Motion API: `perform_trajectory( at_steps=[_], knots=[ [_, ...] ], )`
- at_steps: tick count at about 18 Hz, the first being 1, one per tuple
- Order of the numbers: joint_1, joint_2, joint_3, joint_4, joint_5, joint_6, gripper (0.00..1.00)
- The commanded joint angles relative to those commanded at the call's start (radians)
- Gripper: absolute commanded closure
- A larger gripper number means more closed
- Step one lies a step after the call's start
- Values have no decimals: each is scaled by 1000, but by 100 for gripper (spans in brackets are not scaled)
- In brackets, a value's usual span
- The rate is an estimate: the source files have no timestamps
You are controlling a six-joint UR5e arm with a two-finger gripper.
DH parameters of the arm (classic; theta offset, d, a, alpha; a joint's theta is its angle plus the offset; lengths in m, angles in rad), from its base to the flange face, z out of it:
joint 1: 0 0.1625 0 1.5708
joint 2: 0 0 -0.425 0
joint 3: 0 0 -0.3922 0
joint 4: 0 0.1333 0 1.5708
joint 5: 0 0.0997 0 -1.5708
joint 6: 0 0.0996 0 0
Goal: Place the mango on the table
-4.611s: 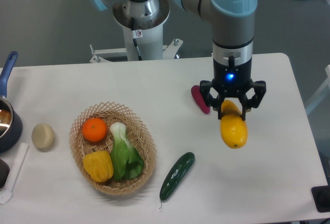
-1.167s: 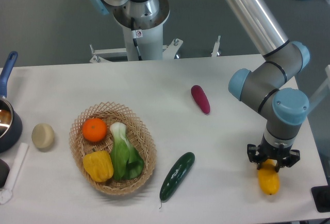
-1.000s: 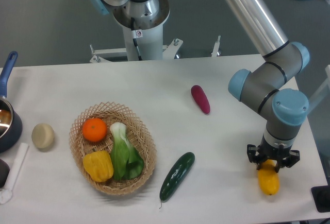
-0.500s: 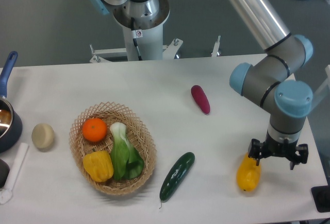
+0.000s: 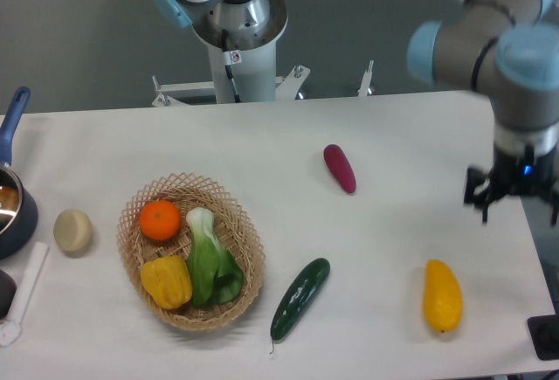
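White table [image 5: 262, 153] bears the mango [image 5: 442, 295]; tool [image 5: 517, 205] hangs spread above.

Setting: I logged this as a robotics lab staged as a mock kitchen. Evidence I noted: an industrial arm [image 5: 515, 39] on a metal pedestal [image 5: 236, 22] bolted at the far edge of a plain white table [image 5: 262, 144]; bare grey floor behind. Kitchen props I saw laid out for handling: wicker basket [image 5: 249, 266] of produce, a cucumber [image 5: 300, 298], a purple sweet potato [image 5: 340, 168], a mango [image 5: 442, 295], and a blue-handled saucepan [image 5: 10, 192] at the table's left edge.
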Motion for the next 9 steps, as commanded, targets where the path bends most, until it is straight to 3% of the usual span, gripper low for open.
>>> perform_trajectory(
  at_steps=[3,7,9],
  knots=[
    [58,29,-11,-55,-8,137,0],
    [137,63,-25,-123,-31,460,0],
    [161,71,-26,-143,-34,525,0]
  ],
)
